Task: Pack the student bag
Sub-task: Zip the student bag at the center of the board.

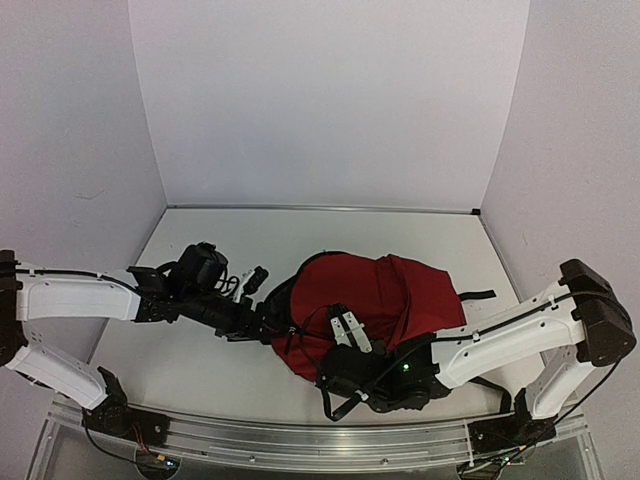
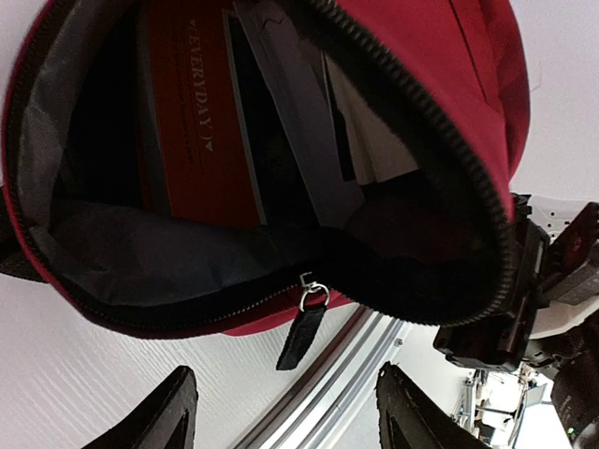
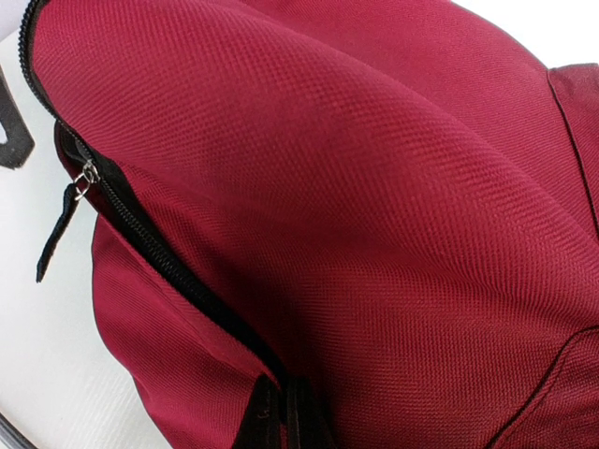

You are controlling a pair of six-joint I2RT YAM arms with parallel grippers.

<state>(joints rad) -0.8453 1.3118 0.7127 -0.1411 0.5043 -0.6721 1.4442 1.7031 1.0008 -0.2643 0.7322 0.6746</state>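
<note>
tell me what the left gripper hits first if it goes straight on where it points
Probably the lower zip edge of the student bag, by the zipper pull; the left gripper, jaws open, points at the unzipped mouth. Past that, the red book inside, though depth is unclear.

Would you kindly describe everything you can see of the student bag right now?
The student bag is dark red woven fabric with black zipper and grey lining. It lies on the white table, mouth unzipped toward the left arm, black pull tab dangling. Inside: a red booklet and pale flat items. The shut right gripper rests on its near side.
</note>
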